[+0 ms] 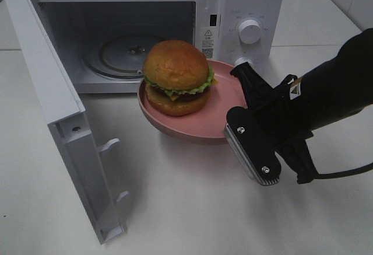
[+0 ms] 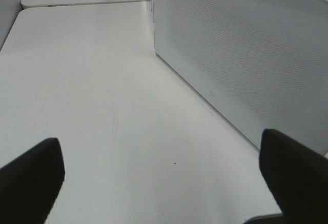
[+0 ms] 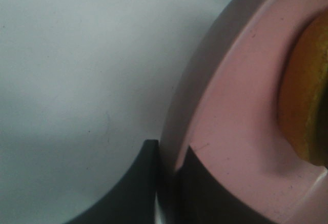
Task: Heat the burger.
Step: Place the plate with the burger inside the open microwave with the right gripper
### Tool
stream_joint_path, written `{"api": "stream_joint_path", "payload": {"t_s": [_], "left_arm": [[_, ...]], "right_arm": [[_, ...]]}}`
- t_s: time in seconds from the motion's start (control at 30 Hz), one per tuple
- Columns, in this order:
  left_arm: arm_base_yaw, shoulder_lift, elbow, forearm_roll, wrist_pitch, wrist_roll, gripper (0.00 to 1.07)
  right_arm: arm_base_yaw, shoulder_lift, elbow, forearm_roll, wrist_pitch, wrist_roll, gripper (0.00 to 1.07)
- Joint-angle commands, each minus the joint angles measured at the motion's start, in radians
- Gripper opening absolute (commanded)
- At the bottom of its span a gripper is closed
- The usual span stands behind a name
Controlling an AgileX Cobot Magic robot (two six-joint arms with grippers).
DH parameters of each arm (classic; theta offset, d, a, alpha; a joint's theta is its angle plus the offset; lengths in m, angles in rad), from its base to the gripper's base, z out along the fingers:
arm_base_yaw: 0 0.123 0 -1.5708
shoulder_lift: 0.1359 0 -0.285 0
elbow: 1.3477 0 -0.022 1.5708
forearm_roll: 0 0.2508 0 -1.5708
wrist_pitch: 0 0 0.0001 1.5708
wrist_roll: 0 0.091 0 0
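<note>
The burger [image 1: 176, 77], with a golden bun and a lettuce frill, sits on a round pink plate [image 1: 192, 123] just in front of the open microwave [image 1: 250, 10]. My right gripper [image 1: 232, 128] is shut on the plate's near right rim. The plate seems to hang slightly above the table. In the right wrist view the dark fingers [image 3: 138, 183] pinch the plate's rim [image 3: 230, 106], with the burger's bun [image 3: 307, 90] at the edge. My left gripper [image 2: 164, 170] is open and empty, high over the table beside the microwave's perforated side wall [image 2: 246, 55].
The microwave door [image 1: 52, 109] is swung wide open to the left and juts toward the front. Inside lies a bare glass turntable [image 1: 119, 53]. The control knob [image 1: 250, 31] is on the right panel. White tabletop [image 1: 186, 208] spreads in front.
</note>
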Motion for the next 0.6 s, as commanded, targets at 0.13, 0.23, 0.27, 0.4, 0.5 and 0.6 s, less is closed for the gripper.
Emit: {"api": "stream_joint_path", "payload": {"t_s": [0.13, 0.23, 0.27, 0.4, 0.5, 0.6], "left_arm": [[0.001, -0.024, 0.004, -0.001, -0.014, -0.003, 0.98], [0.001, -0.024, 0.004, -0.001, -0.014, -0.003, 0.98], [0.001, -0.024, 0.004, -0.001, -0.014, -0.003, 0.98], [0.001, -0.024, 0.004, -0.001, -0.014, -0.003, 0.98], [0.001, -0.024, 0.004, -0.001, -0.014, -0.003, 0.98], [0.001, -0.024, 0.004, -0.001, -0.014, -0.003, 0.98]], "right_arm": [[0.023, -0.013, -0.01, -0.054, -0.09, 0.039, 0.0], [0.041, -0.007, -0.01, -0.079, -0.11, 0.084, 0.0], [0.041, 0.008, -0.016, -0.087, -0.111, 0.104, 0.0], [0.041, 0.033, -0.038, -0.089, -0.102, 0.125, 0.0], [0.044, 0.058, -0.07, -0.089, -0.088, 0.126, 0.0], [0.05, 0.094, -0.11, -0.09, -0.086, 0.131, 0.0]]}}
